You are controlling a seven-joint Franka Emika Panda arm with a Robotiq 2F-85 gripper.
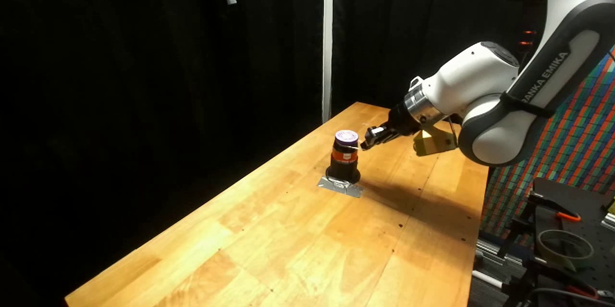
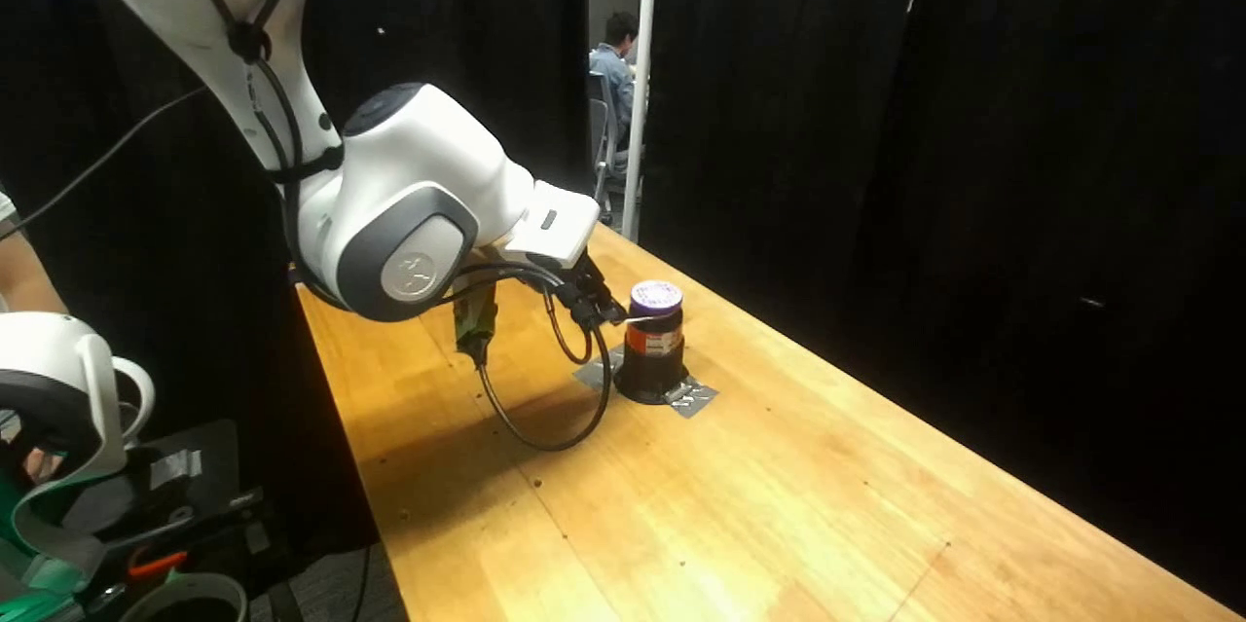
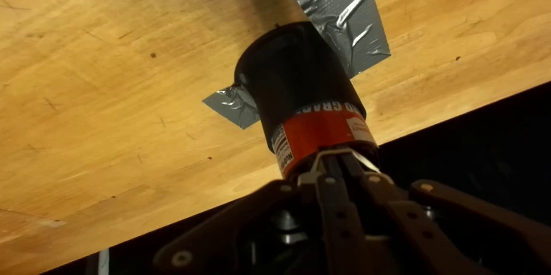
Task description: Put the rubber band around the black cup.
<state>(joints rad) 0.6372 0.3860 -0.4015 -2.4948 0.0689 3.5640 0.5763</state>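
The hand [image 3: 342,161], fingers [image 3: 333,197] close together, holds the rubber band [image 2: 644,318], which crosses both sides of the black cup [image 1: 344,169] below its purple top [image 1: 347,137]; whether fully round is unclear. The cup stands taped to the surface [image 1: 269,230].

Blk cup [image 1: 344,167] upright on wood tbl [image 1: 259,239], orange label [image 1: 344,156] mid, purple top [image 1: 347,137]; gray tape [image 1: 354,191] at base. Gripper [image 1: 365,143] just beside upper part, thin pale rubber band [image 1: 354,147] btwn.
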